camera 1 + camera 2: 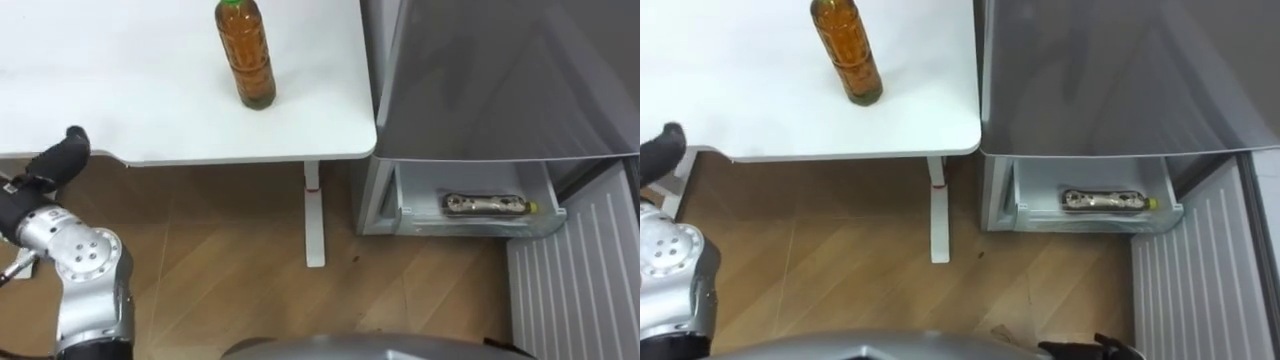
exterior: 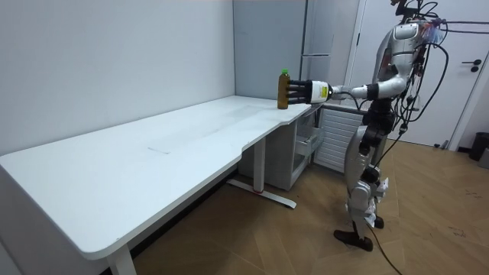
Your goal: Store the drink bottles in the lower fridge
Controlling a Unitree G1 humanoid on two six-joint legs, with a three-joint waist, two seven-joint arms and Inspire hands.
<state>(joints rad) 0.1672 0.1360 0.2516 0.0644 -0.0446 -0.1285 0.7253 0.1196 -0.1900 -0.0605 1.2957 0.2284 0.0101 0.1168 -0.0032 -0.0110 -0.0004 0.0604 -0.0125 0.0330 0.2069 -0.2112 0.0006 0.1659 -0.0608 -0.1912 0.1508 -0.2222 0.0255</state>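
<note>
Bottle [image 1: 245, 55] on table [image 1: 120, 100], likely second bottle [image 1: 485, 205], drawer [image 1: 480, 226]

The top edge clips the upright bottle [image 1: 847, 55], and the left edge cuts off the left hand [image 1: 660, 152].

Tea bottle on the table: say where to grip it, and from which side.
Grip the tea bottle round its middle, side-on from the near edge of the table, where the left hand is: it stands upright, neck narrowing above.
</note>
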